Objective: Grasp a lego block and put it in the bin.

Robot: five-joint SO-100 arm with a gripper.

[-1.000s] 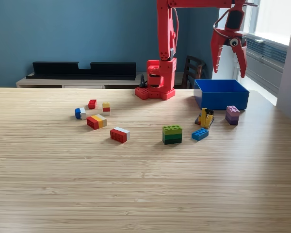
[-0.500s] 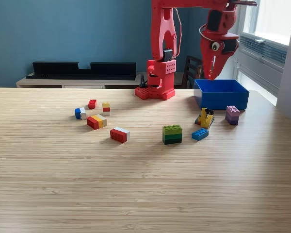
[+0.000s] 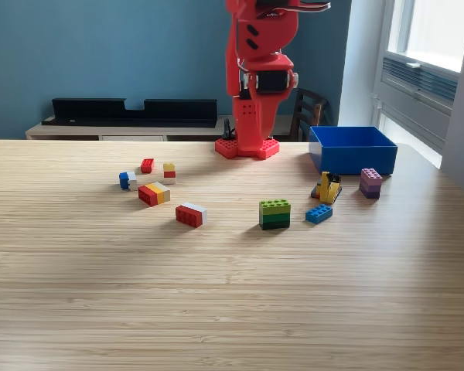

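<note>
Blocks (image 3: 274, 214) on table, beyond jaws' reach.

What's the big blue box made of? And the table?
The bin looks like smooth plastic: one even blue, with thin, straight walls and a slight sheen. The table looks like light wood, maybe bamboo or a laminate, since fine parallel grain lines run across its matte top.

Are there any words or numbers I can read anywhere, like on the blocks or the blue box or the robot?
No, none can be read.
The bin: plain blue, no label.
The blocks, such as the green block: only studs and colours.
The red arm: no readable writing.
</note>
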